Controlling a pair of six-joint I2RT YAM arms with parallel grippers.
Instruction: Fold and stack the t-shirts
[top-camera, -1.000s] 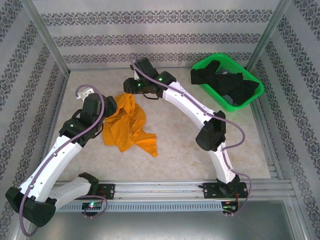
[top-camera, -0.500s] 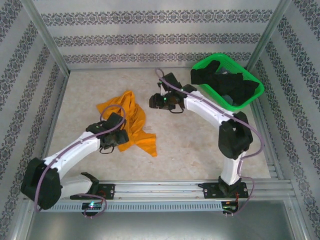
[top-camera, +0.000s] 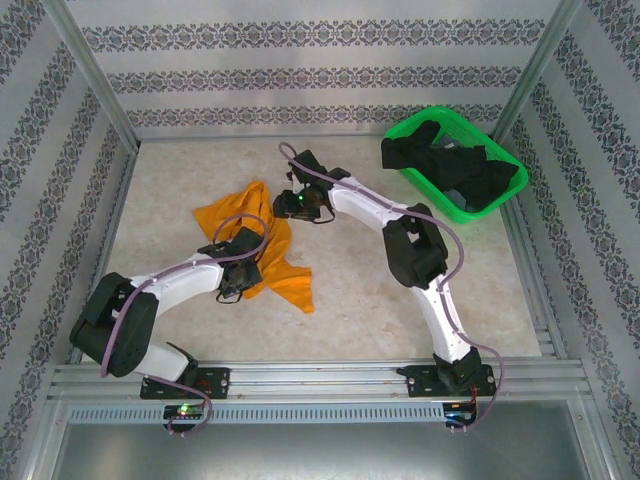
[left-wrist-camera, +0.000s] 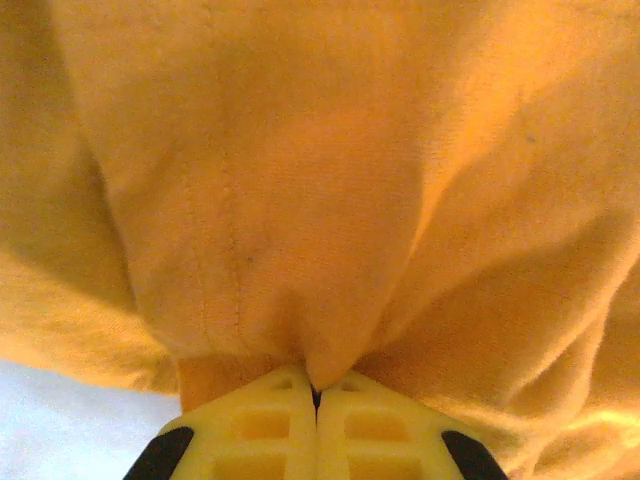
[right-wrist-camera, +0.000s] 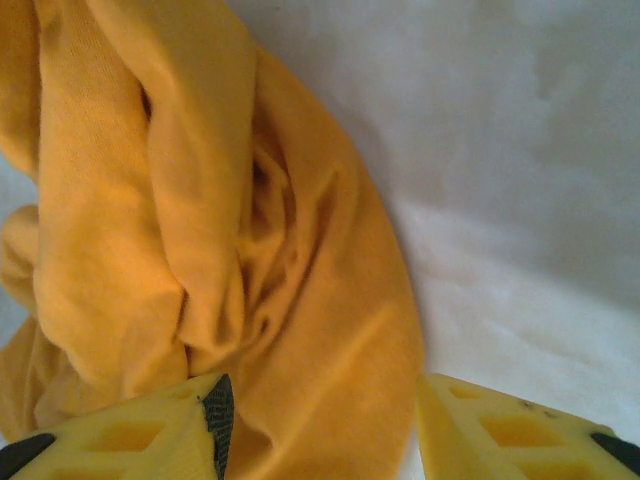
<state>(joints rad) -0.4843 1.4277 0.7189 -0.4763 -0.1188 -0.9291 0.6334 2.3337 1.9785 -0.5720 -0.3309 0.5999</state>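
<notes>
My left gripper is clenched on a fold of the mustard-orange t-shirt, its yellow fingertips pressed together with cloth bulging out above them. My right gripper hangs over the far edge of the same shirt with its jaws parted, one fingertip above cloth and the other above bare table, grasping nothing. As I judge it, the step is to win a second hold and spread the shirt flat before any fold. To do it well, I should lower the right fingers onto one clean edge of the cloth, not a wad of layers, and close firmly. Then I should draw the two holds apart slowly and close to the table, since my left pinch seems to have only a small tuck that a jerk could pull free. The shirt lies crumpled left of the table's middle, between my two grippers. It is a soft knit with deep rolling creases and a stitched seam showing near my left fingers, and one loose flap trails toward the near edge. The black t-shirts sit heaped in the green basket at the far right, well apart.
</notes>
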